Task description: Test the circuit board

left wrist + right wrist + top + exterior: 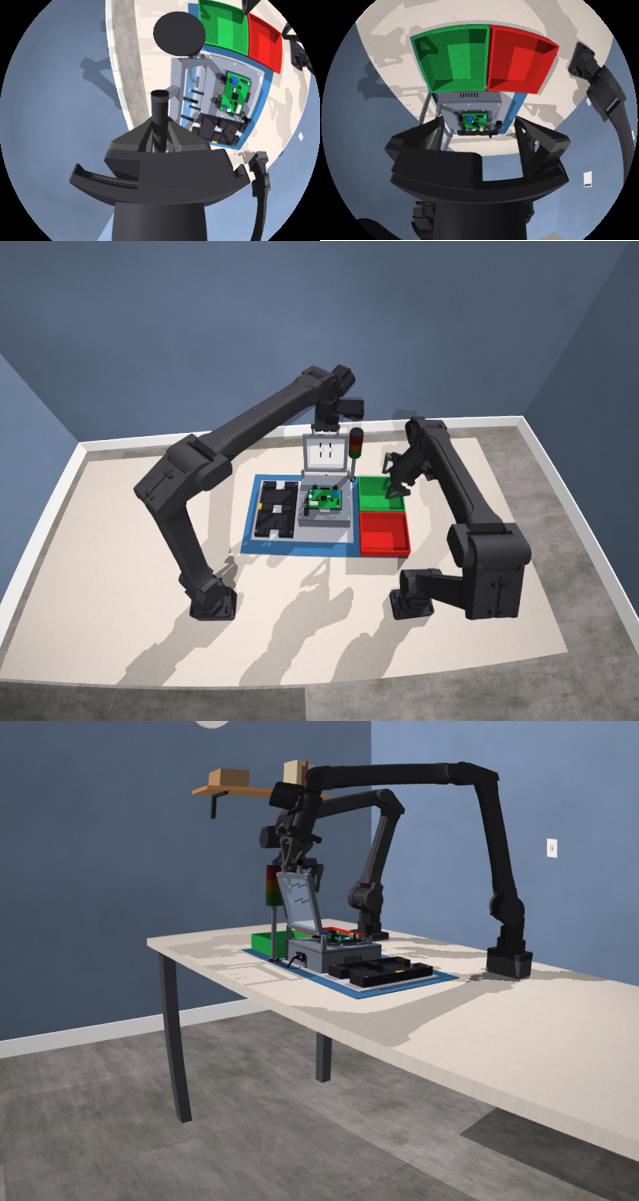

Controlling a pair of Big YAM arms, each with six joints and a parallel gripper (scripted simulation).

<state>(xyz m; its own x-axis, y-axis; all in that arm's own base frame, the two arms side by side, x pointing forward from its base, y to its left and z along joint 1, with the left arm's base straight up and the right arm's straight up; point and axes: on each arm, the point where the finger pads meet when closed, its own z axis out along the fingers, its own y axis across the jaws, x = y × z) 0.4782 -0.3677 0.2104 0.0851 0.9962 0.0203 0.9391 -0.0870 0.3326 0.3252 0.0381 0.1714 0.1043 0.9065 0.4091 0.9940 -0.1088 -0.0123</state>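
Note:
The green circuit board point(330, 503) point(241, 89) lies in the grey tester point(330, 521) point(254, 74), component side up. Its white connector point(313, 503) point(238, 109) faces the lone black post point(305, 510). Whether the pins pass through its holes is too small to tell. The tester's lid point(305, 452) point(314, 904) stands open, nearly upright. My left gripper point(325, 430) point(160, 120) is shut on the lid's black handle point(160, 110) point(298, 861) at the lid's top edge. My right gripper point(387, 479) point(479, 119) is open and empty above the green bin point(371, 493) point(461, 62).
The signal tower point(356, 443) point(273, 885) stands beside the lid, with no section clearly lit. The red bin point(381, 533) point(521, 63) adjoins the green one. The black tray point(273, 526) point(392, 976) lies on the tester's other side and holds no board.

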